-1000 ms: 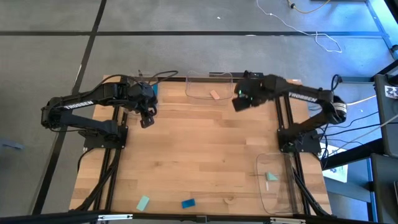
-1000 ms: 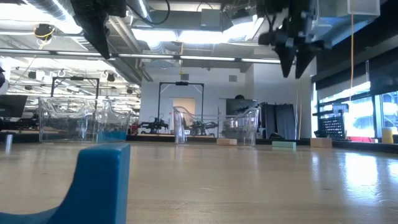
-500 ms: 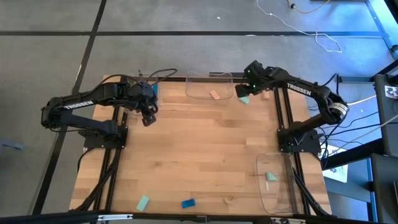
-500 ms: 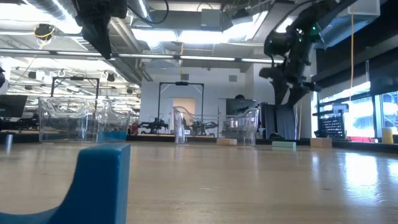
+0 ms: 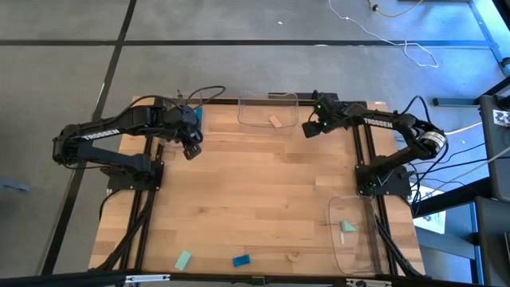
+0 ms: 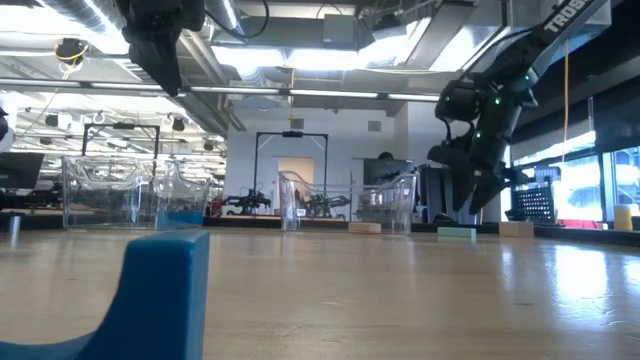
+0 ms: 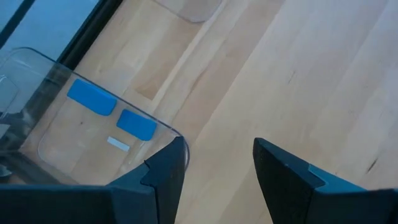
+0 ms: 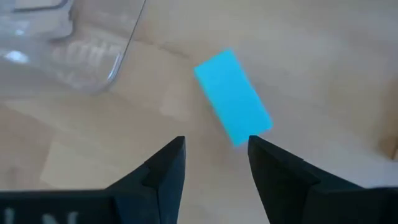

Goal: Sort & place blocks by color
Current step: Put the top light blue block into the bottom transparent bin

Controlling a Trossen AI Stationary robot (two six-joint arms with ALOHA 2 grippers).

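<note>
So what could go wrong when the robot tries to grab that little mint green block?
1. The pale mint green rectangular block lies slanted to the open right gripper and just beyond its fingertips. Closing now might twist it or push it away.
2. The clear plastic tray stands close beside the block, so a finger could bump its wall on the way down.
The open left gripper hovers far off to the left.

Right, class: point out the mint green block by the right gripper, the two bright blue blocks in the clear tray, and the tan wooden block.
mint green block [image 8: 232,97], right wrist view, top face
bright blue blocks [image 7: 91,98], left wrist view, larger block's top
tan wooden block [image 5: 275,121], high view, centre
</note>
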